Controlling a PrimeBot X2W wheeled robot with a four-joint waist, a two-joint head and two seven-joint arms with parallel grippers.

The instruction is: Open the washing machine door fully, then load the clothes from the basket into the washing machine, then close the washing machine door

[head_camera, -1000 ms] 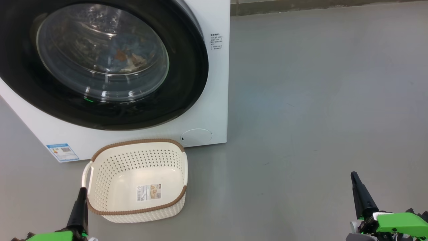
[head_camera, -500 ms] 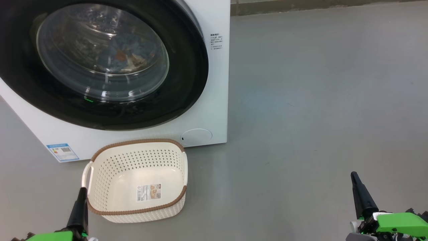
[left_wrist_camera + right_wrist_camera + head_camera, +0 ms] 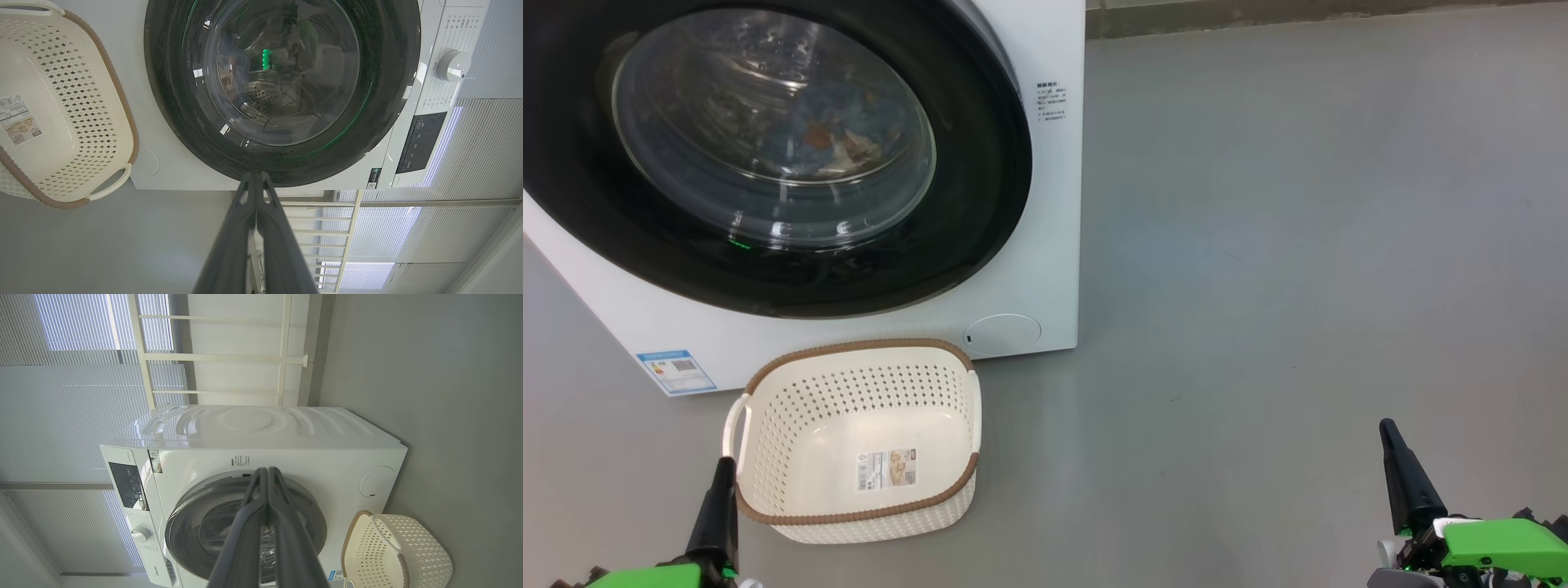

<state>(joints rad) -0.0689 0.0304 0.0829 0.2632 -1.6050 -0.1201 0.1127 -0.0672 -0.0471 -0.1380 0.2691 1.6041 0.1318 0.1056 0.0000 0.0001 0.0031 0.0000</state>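
Clothes [image 3: 837, 139], light blue with orange-brown print, lie behind the shut round door [image 3: 980, 204] of the white washing machine [image 3: 1045, 269]. We see the cream basket [image 3: 768, 380] on the floor [image 3: 1258, 245] just before it; its label [image 3: 888, 469] is unreadable. Left pincer [image 3: 722, 467] and right pincer [image 3: 1387, 429] are pressed together.

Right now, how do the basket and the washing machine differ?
The basket is empty, with just a label inside; the washing machine holds the clothes, seen behind the washing machine door. The basket is open at the top; the washing machine is shut. The basket is small, cream and perforated; the washing machine is big and white. Both stand on the grey floor.
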